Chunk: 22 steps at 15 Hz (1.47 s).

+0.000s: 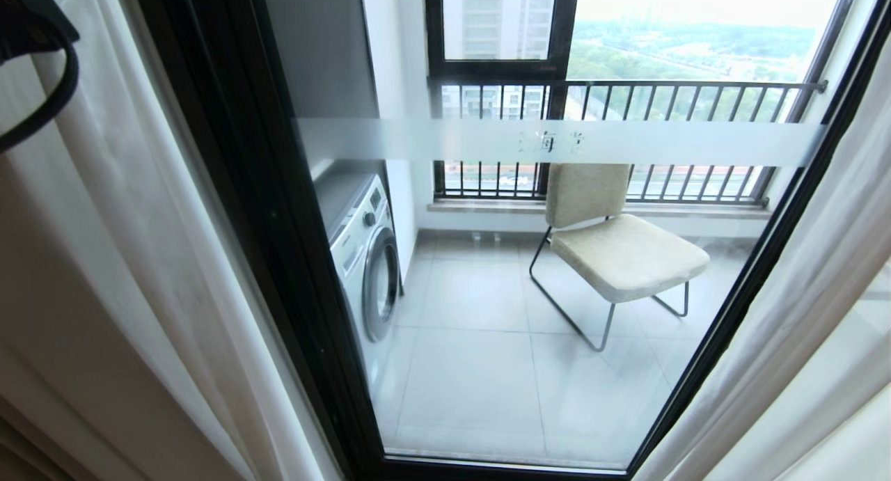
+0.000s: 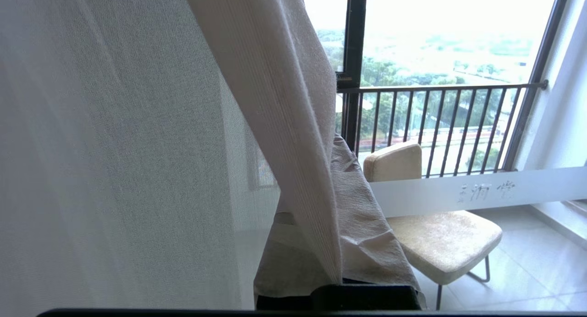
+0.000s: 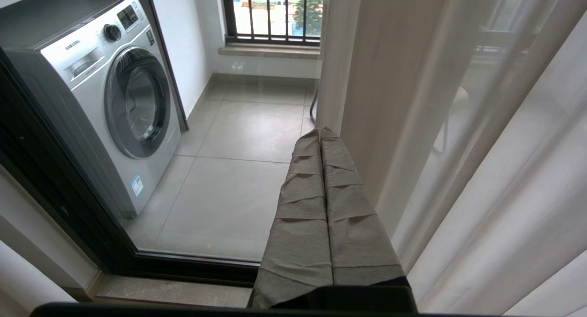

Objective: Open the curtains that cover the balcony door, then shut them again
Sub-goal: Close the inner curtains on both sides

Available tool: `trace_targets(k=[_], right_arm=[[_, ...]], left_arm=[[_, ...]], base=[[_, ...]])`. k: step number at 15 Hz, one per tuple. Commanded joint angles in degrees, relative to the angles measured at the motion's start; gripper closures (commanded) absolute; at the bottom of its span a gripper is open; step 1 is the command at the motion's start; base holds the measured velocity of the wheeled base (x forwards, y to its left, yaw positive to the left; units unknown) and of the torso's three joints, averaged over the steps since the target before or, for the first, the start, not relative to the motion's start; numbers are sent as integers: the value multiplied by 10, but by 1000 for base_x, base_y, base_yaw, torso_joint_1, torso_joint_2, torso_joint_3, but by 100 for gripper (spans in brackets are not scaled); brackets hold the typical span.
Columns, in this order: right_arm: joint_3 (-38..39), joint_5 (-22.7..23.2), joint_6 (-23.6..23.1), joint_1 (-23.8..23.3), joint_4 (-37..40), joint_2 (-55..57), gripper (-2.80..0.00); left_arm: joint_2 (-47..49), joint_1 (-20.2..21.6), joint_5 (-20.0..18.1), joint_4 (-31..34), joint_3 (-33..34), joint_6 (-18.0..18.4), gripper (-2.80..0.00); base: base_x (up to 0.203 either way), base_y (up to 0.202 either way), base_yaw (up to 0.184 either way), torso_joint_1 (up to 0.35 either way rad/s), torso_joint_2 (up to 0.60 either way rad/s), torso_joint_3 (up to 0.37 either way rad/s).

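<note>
The curtains are drawn apart in the head view, one pale panel (image 1: pixel 139 258) at the left and one (image 1: pixel 800 328) at the right. Between them the balcony door (image 1: pixel 557 369) shows its black frame and frosted band (image 1: pixel 431 141). In the left wrist view my left gripper (image 2: pixel 334 145), its fingers (image 2: pixel 367 225) wrapped in grey cloth, is shut on the ribbed hem of the opaque beige curtain (image 2: pixel 284 124). The sheer layer (image 2: pixel 114 147) hangs beside it. My right gripper (image 3: pixel 321 132) is shut on the edge of the right curtain (image 3: pixel 458 147) near the door's bottom rail.
Behind the glass stand a washing machine (image 1: pixel 365 258) at the left and a beige chair (image 1: pixel 619 244) on the tiled balcony floor. The outer window with railing bars (image 1: pixel 626 91) lies beyond. A black cable loop (image 1: pixel 49 84) hangs at the head view's upper left.
</note>
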Motion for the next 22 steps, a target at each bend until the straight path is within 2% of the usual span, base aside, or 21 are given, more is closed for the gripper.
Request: trace_targets(k=[1, 9, 17, 22], right_arm=[[0, 0, 0, 0, 0, 0, 0], [0, 0, 0, 0, 0, 0, 0], [0, 0, 0, 0, 0, 0, 0], [0, 0, 0, 0, 0, 0, 0]], left_arm=[[0, -4, 0, -2, 1, -1, 0], [-3, -25, 1, -2, 4, -1, 0], [-23, -28, 1, -1, 4, -1, 0], [-34, -56, 2, -1, 2, -1, 0]], base=[[0, -192, -2, 2, -2, 2], [0, -191, 3, 3, 1, 1], [0, -192, 4, 2, 3, 2], [0, -191, 4, 5, 3, 1]])
